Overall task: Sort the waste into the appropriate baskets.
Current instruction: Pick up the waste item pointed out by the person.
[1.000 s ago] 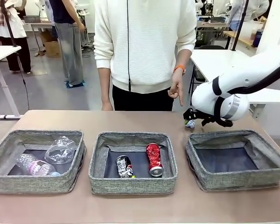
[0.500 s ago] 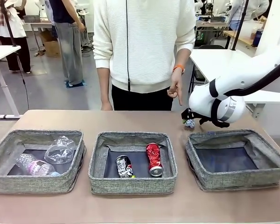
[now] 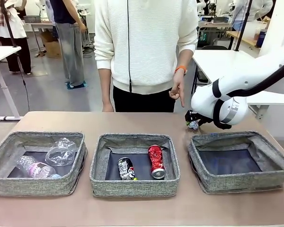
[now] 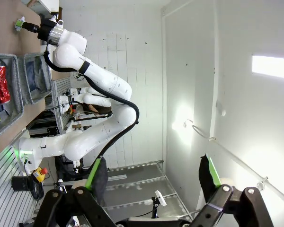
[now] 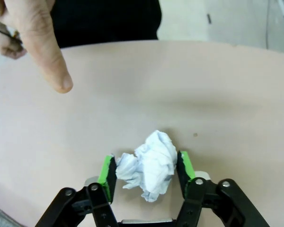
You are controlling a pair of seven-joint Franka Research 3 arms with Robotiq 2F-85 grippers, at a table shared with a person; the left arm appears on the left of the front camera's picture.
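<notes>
Right gripper [image 5: 146,174] shifted slightly left, green pads now clamping crumpled white paper ball [image 5: 149,171]; left gripper [image 4: 154,187] spread apart.

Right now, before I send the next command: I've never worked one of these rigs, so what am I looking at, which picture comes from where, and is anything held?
The front view looks across a table at a person, whose hand points down near the work. The white machine entering from the right is the robot's right arm. Its right gripper, two black fingers with green pads, shows up close in the right wrist view, taken from a camera on that wrist. It has closed around a crumpled white paper ball that sits on the table.

The left wrist view comes from the other arm's camera; the left gripper is open, empty and points at a wall.

Three grey baskets stand in a row. The left basket holds a plastic bottle and clear cup, the middle basket a red can and dark can, and the right basket nothing.
</notes>
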